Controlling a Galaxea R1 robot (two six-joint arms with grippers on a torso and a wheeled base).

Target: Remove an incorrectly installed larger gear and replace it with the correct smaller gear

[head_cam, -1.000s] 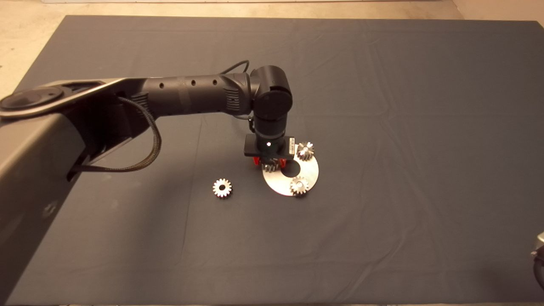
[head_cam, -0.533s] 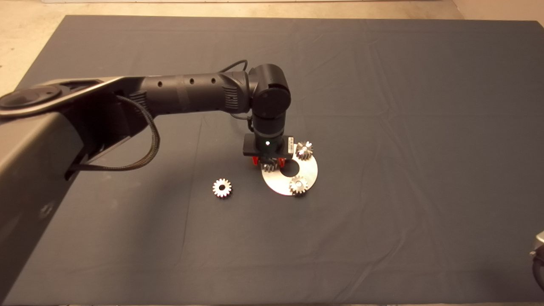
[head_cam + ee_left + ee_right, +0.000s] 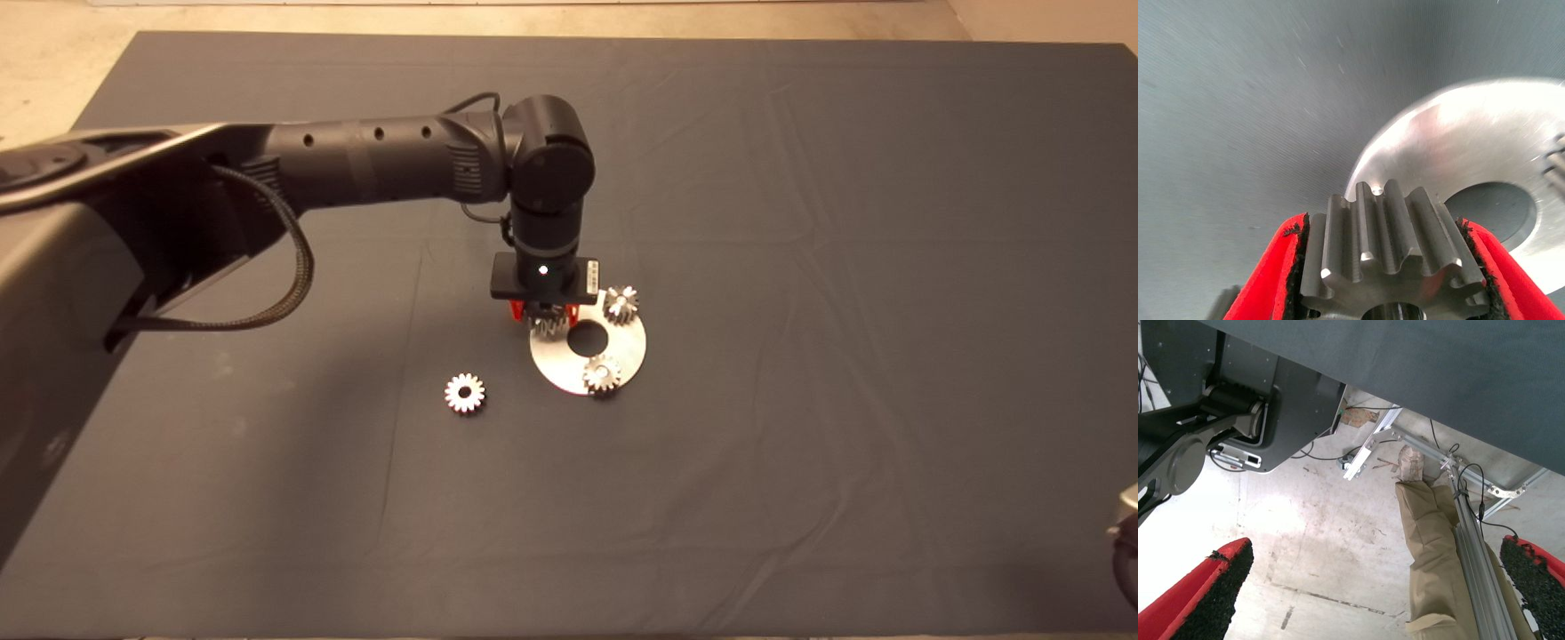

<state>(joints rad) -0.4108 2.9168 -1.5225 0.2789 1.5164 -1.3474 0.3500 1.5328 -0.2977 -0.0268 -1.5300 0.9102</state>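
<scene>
— Where's the plate [image 3: 622, 356]?

— Near the middle of the mat [image 3: 800, 267]. Three gears sit on it around its centre hole: one at the far right edge [image 3: 621, 305], one at the near edge [image 3: 603, 374], and the larger gear [image 3: 1388, 257] at the far left edge.

— And the left gripper [image 3: 542, 313]?

— Right above that far left edge, its fingers [image 3: 1268, 283] on either side of the larger gear, touching it.

— The smaller gear [image 3: 465, 393]?

— Flat on the mat, left of the plate and a little nearer, apart from it.

— The right gripper [image 3: 1127, 533]?

— At the mat's near right edge, well apart from it all, fingers spread. Below it are the floor and a person's leg [image 3: 1431, 547].
</scene>
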